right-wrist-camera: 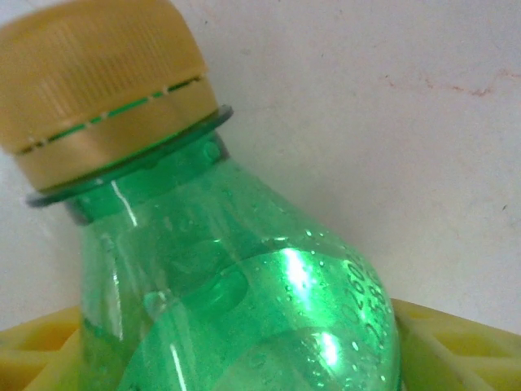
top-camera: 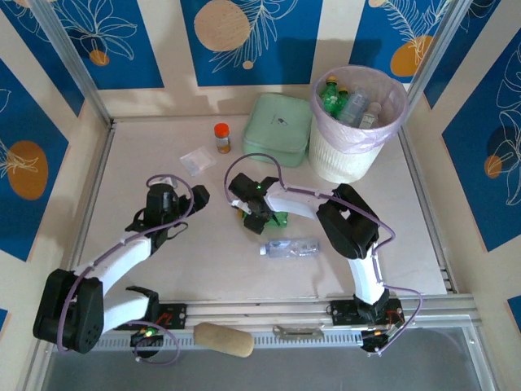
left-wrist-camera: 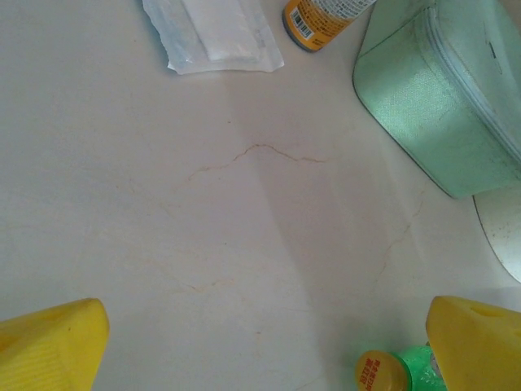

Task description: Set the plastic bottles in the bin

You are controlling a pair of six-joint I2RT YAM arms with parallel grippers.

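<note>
Two bottles lie outside the bin [top-camera: 342, 159] — a green bottle [right-wrist-camera: 244, 269] at table centre and a clear bottle [top-camera: 291, 247] just nearer me; several more sit inside. Right gripper [right-wrist-camera: 244, 350] straddles the green one below its gold cap [right-wrist-camera: 98, 73], on the wide body, I judge for firmer purchase. I cannot tell whether the pads [right-wrist-camera: 456, 350] press it. Left gripper [left-wrist-camera: 269, 326] hangs wide open and empty, apart — likely parked clear. Embossed digits on the green shoulder, red print on the cap top and the jar [left-wrist-camera: 321, 16] barcode are too skewed to read.
</note>
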